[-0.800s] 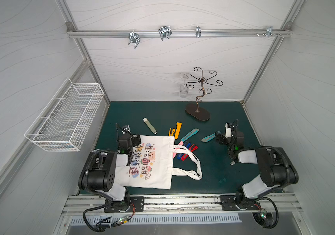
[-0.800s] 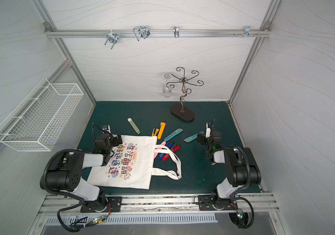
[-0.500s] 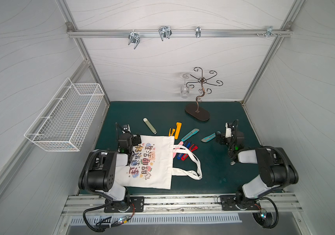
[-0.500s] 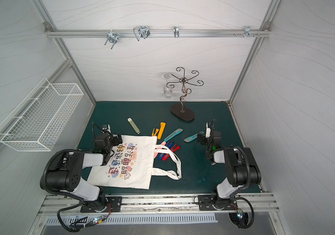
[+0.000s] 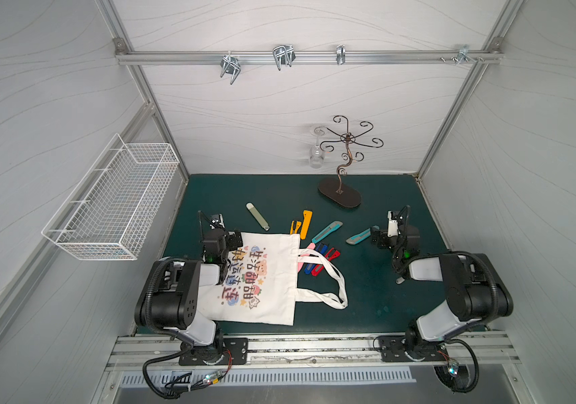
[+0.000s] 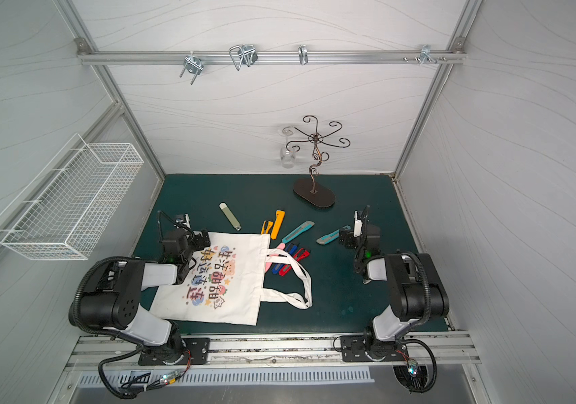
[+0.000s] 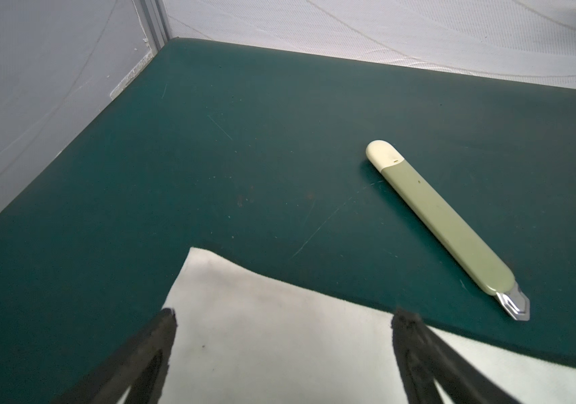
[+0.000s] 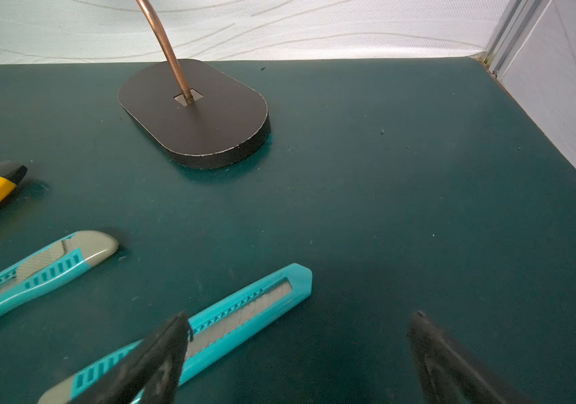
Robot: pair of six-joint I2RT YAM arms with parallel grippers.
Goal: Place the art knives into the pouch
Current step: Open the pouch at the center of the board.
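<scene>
The teal knife (image 8: 230, 325) is lying flat on the desk (image 5: 367, 307), outside the pouch (image 5: 262, 280) and well apart from it. I am looking at it through the right wrist camera. The right end effector (image 8: 299, 320) is hanging over the knife with its jaws spread wide, gripping nothing. One finger (image 8: 160, 353) is crossing in front of the knife's body, and I cannot tell whether it is touching.

The pouch is lying flat near the left arm, printed side up. Its mouth is facing the knives and its handles (image 5: 328, 280) are trailing across the desk. The left end effector (image 7: 283, 314) is sitting over a far corner of the pouch at its closed end. Its jaws are also spread apart and holding nothing. I cannot tell whether the fingertips are resting on the cloth.

A second teal knife (image 5: 327, 232) is lying just beside the first, on the pouch's side. A yellow knife (image 5: 306, 224) is lying just past that, near the pouch's mouth. Small pink, blue and red knives (image 5: 321, 259) are lying at the mouth, partly under one handle. A green knife (image 7: 444, 224) is lying alone beyond the pouch's far edge.

Behind them all a stand (image 5: 339, 197) is holding a hanging glass (image 5: 315, 157). A wire basket (image 5: 115, 206) is hanging on the left wall.
</scene>
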